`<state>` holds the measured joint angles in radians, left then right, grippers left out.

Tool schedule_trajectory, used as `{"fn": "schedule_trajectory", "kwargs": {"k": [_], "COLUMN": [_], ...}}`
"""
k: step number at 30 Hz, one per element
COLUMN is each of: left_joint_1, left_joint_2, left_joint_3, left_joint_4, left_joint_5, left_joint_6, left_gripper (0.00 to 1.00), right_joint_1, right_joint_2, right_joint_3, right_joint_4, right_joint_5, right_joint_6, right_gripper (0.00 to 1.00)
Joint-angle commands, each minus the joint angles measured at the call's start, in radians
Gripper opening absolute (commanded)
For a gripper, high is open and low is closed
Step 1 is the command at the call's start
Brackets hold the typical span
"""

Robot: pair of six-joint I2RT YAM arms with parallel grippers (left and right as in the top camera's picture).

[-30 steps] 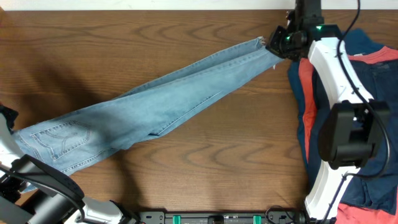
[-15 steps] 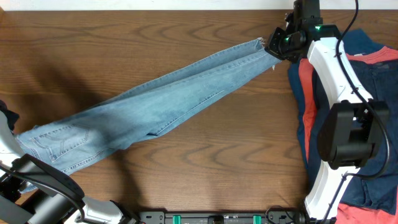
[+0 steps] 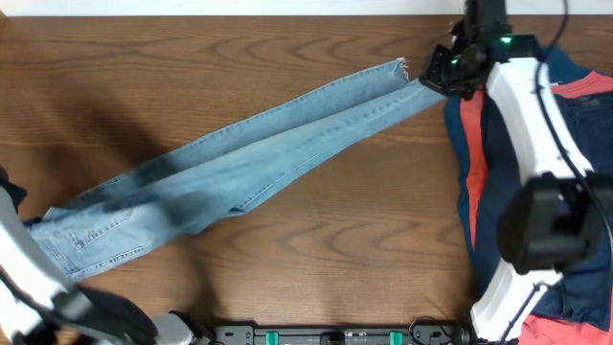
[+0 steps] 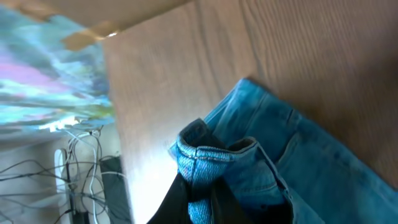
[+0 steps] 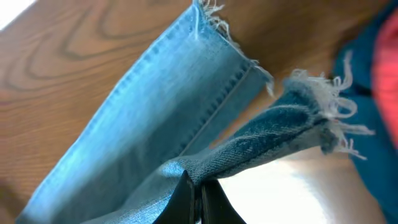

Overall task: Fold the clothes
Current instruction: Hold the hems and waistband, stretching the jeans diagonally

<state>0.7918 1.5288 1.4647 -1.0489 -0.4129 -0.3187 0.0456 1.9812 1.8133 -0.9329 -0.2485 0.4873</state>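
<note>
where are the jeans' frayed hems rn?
Overhead view: frayed hems lie at the table's far right; the right gripper pinches one leg there, beside the navy-and-red clothes pile.

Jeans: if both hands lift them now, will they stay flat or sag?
Probably floppy: the jeans crumple where the left hand pinches the waistband. The long legs would likely sag, held only at the hem by the right hand. Coarse denim probably won't slip.

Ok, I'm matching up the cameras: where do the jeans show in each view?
Overhead: jeans stretched diagonally, lower left to upper right.
Left wrist: waistband bunched at bottom centre, denim running right.
Right wrist: frayed hems across the middle, one lifted.
Shared landmark: the brown wooden table under them.
</note>
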Motion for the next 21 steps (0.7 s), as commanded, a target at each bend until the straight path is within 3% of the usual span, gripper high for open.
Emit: {"fn": "schedule_trajectory", "kwargs": {"k": [1,10,21], "left_joint_1": [0.010,0.010,0.031], "left_joint_2": [-0.117,-0.185,-0.005], "left_joint_3": [0.012,0.003,-0.099], "left_joint_4": [-0.076,-0.245,-0.143], "left_joint_5": [-0.052,-0.053,-0.105], "left_joint_6": [-0.027,-0.046,-0.065], "left_gripper": [0.06,0.06,0.06], "right_joint_1": [-0.023,-0.021,-0.018], "right_joint_2": [-0.162,-0.262,-0.111], "right_joint_3": [0.044,0.042,0.042], "right_joint_4": [-0.029,-0.086,-0.050], "right_joint_5": [0.066,0.141,0.140], "right_joint_6": [-0.025,-0.026,-0.025], "right_gripper": [0.01,0.01,0.01]}}
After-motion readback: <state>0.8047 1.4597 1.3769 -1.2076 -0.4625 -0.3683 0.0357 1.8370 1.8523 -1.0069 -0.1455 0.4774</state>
